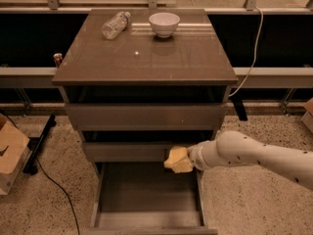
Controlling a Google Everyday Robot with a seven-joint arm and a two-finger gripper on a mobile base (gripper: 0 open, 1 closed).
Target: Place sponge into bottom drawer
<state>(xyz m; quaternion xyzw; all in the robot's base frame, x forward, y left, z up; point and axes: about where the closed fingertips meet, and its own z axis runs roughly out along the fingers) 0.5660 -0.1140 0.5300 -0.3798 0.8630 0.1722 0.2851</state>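
The pale-yellow sponge (177, 160) is held at the tip of my gripper (188, 159), just above the right rear part of the bottom drawer (146, 199). That drawer is pulled out, with a bare flat floor. My white arm comes in from the right. The sponge hangs in front of the middle drawer's front, near its right end. The gripper's tips are hidden behind the sponge.
A white bowl (164, 23) and a clear plastic bottle (115, 24) lying on its side sit on the cabinet top (146, 58). A cardboard box (11, 155) stands at the left on the floor, with a black cable (54, 185) beside it.
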